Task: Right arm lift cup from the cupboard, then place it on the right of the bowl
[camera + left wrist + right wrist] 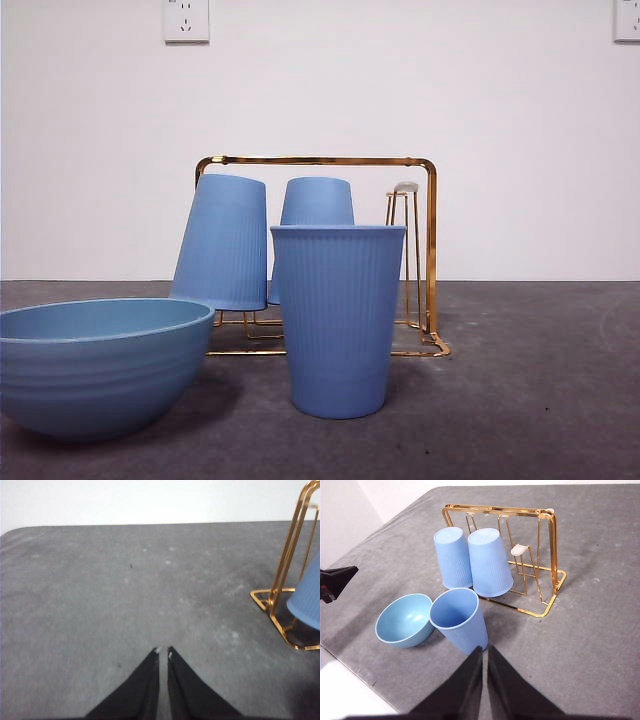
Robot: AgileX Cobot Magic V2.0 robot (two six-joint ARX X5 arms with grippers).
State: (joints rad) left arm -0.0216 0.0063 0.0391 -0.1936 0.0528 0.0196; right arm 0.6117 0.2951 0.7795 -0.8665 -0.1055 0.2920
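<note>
A light blue ribbed cup (338, 315) stands upright on the table, just right of the wide blue bowl (95, 360) and in front of the gold wire cupboard (431, 250). Two more cups (222, 243) (316, 203) hang upside down on its pegs. In the right wrist view my right gripper (484, 650) is shut and empty, held above and apart from the standing cup (462, 625), with the bowl (405, 620) and the cupboard (551, 555) beyond. My left gripper (163, 652) is shut and empty over bare table beside the cupboard's end (285, 580).
One peg with a white tip (405, 187) stands empty at the cupboard's right end. The grey table runs to a white wall with a socket (186, 20). A black tip of the other arm (335, 580) shows at the edge of the right wrist view.
</note>
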